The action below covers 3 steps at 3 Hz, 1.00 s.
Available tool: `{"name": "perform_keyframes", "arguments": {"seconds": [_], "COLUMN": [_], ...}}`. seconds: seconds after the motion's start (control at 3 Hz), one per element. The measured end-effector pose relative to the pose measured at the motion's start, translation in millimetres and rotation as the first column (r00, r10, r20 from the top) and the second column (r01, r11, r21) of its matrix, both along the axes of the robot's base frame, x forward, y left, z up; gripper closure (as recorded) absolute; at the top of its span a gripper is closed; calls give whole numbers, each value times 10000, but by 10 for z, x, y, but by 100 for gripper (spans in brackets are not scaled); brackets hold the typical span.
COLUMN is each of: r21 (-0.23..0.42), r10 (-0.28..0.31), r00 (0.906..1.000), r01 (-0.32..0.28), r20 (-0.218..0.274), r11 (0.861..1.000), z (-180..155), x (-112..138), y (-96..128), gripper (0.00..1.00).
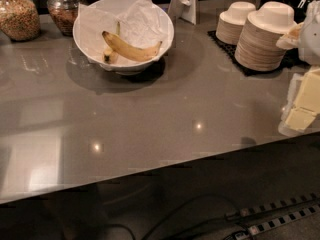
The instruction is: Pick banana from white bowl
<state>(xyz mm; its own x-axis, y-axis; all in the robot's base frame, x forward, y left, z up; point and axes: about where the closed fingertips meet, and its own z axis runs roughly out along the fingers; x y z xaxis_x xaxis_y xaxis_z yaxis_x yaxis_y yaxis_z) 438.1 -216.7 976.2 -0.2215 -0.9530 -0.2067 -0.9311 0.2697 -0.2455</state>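
The long yellow banana [131, 48] lies curved across the middle of the large white bowl [83, 40], on crumpled white paper. A second banana, partly hidden, lies crosswise under it in the same bowl. The bowl stands at the back left of the grey table. My gripper [303, 105], white with pale yellow parts, is at the far right edge of the view, above the table's right side and far from the bowl. It holds nothing that I can see.
Two glass jars [18, 15] [65, 8] stand left of the bowl at the back. Two stacks of upturned paper bowls [266, 38] [236, 23] sit on a black mat at the back right. A white stand [184, 2] is behind the bowl. The table's front edge [150, 173] runs across, with cables and a power strip [280, 219] below.
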Motion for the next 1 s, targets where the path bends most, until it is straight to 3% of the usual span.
{"name": "perform_keyframes", "arguments": {"seconds": [0.33, 0.67, 1.0], "r21": [1, 537, 1727], "r10": [1, 413, 1170], "r00": [10000, 9964, 9716], "r01": [-1, -453, -1538], "r20": [1, 743, 2057], "r11": [10000, 9975, 9729], "z": [0, 19, 79], "x": [0, 174, 591], "y": [0, 146, 517], "gripper": [0, 0, 0]}}
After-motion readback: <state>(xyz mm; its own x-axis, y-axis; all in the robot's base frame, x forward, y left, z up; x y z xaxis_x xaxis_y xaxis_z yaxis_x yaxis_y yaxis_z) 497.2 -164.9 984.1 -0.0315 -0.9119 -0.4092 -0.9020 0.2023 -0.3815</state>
